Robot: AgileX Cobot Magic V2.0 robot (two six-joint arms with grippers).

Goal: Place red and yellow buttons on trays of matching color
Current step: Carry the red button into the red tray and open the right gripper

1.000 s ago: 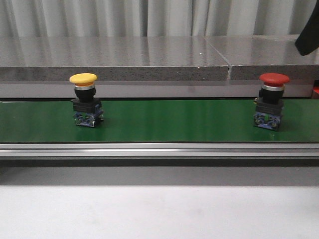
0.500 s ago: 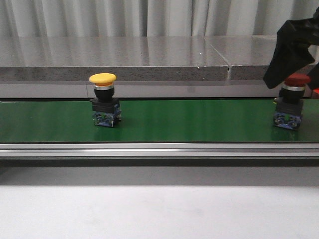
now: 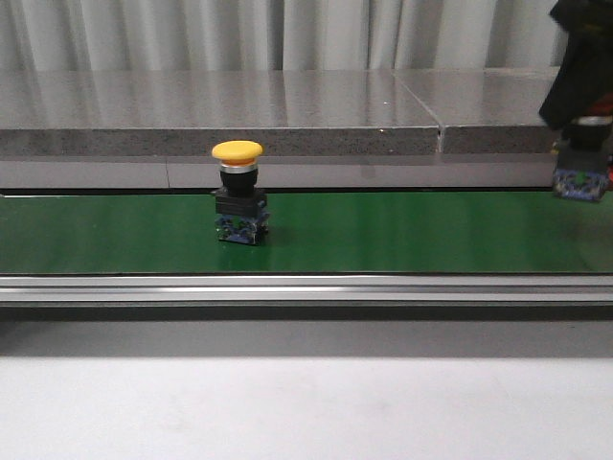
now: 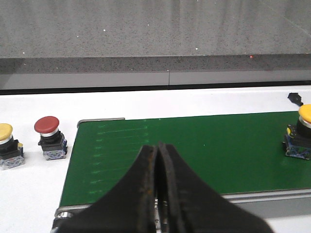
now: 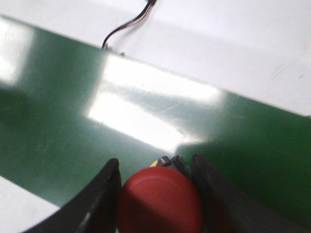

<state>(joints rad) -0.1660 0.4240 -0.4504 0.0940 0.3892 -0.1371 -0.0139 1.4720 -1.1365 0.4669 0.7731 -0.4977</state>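
A yellow button (image 3: 238, 192) stands upright on the green belt (image 3: 383, 235), left of centre; the left wrist view catches it (image 4: 301, 133) at the belt's far side. The red button (image 3: 581, 177) hangs above the belt at the far right, its cap hidden in the front view by my right gripper (image 3: 586, 120). In the right wrist view that gripper (image 5: 156, 163) is shut on the red cap (image 5: 160, 204). My left gripper (image 4: 158, 150) is shut with nothing in it, over the belt's near end. The edge of a red tray is in view.
A grey stone ledge (image 3: 287, 115) runs behind the belt and a metal rail (image 3: 287, 287) along its front. Beside the belt's end, on the white table, stand another red button (image 4: 48, 141) and another yellow one (image 4: 7, 148). A cable (image 5: 126, 24) lies beyond the belt.
The yellow button has travelled right along the belt. My right gripper came down over the red button, closed on it and raised it off the belt, further right.
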